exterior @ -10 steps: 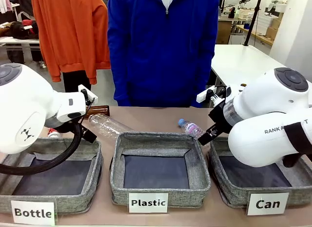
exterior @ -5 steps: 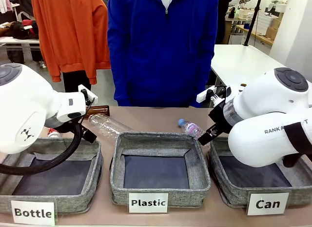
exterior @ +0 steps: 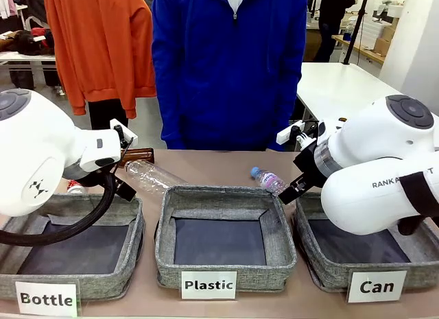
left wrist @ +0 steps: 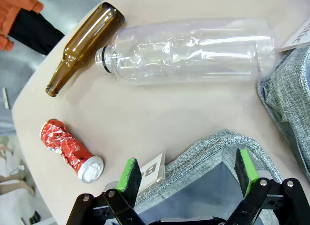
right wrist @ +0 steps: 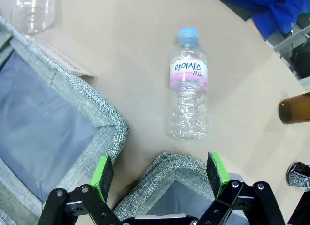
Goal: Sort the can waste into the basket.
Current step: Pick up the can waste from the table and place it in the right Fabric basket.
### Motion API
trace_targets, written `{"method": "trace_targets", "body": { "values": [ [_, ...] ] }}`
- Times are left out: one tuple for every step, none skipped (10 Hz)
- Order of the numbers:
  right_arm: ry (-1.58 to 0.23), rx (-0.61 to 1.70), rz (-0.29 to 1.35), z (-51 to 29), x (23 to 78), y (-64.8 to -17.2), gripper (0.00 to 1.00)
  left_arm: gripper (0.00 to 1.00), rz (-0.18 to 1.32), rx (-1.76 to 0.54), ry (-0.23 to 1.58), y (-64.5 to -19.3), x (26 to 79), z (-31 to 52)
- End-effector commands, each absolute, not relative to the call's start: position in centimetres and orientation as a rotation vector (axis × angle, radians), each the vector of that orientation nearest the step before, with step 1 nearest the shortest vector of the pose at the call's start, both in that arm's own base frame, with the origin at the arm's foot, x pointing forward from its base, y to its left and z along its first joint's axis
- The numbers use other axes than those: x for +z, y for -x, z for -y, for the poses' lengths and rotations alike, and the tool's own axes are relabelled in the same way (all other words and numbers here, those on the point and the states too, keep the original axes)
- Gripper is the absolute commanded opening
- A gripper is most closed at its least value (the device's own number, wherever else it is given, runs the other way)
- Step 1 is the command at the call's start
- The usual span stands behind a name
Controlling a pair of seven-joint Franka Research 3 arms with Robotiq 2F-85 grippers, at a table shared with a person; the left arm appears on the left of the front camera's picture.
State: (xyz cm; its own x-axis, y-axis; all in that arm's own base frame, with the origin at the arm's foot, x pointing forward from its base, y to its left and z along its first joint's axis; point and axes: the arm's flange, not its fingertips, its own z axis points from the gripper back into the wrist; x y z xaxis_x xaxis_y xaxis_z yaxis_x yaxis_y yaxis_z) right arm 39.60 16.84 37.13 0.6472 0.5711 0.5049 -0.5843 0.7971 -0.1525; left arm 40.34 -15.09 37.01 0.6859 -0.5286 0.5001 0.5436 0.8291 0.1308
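Nothing on the table is shifting since a second ago. The left gripper (left wrist: 187,171) is hanging wide open and empty over the Bottle bin (left wrist: 208,146), and the right gripper (right wrist: 160,171) is doing likewise over the basket (exterior: 330,279). The red can (left wrist: 71,150) (crumpled, white end showing) is lying near a brown bottle (left wrist: 85,46), well apart from the basket.

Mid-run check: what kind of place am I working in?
Probably a robotics lab set up for waste sorting: Bottle bin, Plastic bin and Can bin on a table, a white workbench behind, a person standing opposite.
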Motion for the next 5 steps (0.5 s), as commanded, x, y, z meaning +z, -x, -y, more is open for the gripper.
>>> {"method": "trace_targets", "body": {
  "values": [
    [-0.026,0.656,0.566,-16.8,37.1,-39.6,1.00,1.00,0.551,-0.601,0.029,-40.3,37.0,15.1],
    [-0.025,0.657,0.566,-16.8,37.1,-39.6,1.00,1.00,0.551,-0.601,0.029,-40.3,37.0,15.1],
    [-0.012,0.644,0.561,-16.4,39.3,-39.0,1.00,1.00,0.550,-0.614,0.057,-39.3,39.5,14.9],
    [-0.080,0.595,0.513,-15.6,42.4,-38.1,1.00,1.00,0.562,-0.580,0.143,-37.9,43.2,14.8],
    [-0.170,0.516,0.509,-14.6,46.3,-36.2,1.00,1.00,0.478,-0.452,0.236,-35.5,47.5,15.0]
  ]
}}
